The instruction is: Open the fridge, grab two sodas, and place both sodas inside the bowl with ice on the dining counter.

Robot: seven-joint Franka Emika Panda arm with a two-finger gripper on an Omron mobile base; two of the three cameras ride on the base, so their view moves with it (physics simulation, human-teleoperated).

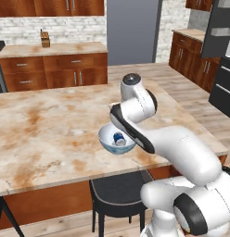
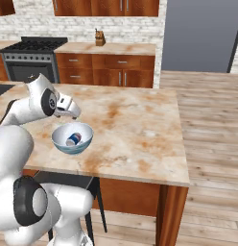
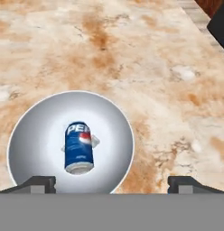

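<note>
On the dining counter (image 1: 52, 125) (image 2: 135, 120) (image 3: 154, 67), near its front edge, stands the pale blue-white bowl (image 1: 105, 139) (image 2: 61, 141) (image 3: 37, 131). A blue soda can (image 1: 118, 138) (image 2: 74, 139) (image 3: 79, 148) lies on its side in the bowl. My gripper (image 2: 70, 114) (image 3: 113, 182) hovers just above the bowl, open, with nothing between its fingertips (image 3: 39, 182). In the left base view my arm covers the bowl's right side. The dark grey fridge (image 1: 223, 88) is at the right edge of the left base view, with an upper door swung out.
A black chair (image 1: 118, 192) (image 2: 68, 180) is tucked under the counter's front edge below the bowl. Wood wall cabinets (image 1: 52, 69) (image 2: 106, 69) with a knife block (image 1: 44, 39) (image 2: 99, 37) line the back wall. A stove (image 2: 32, 60) stands at the far left.
</note>
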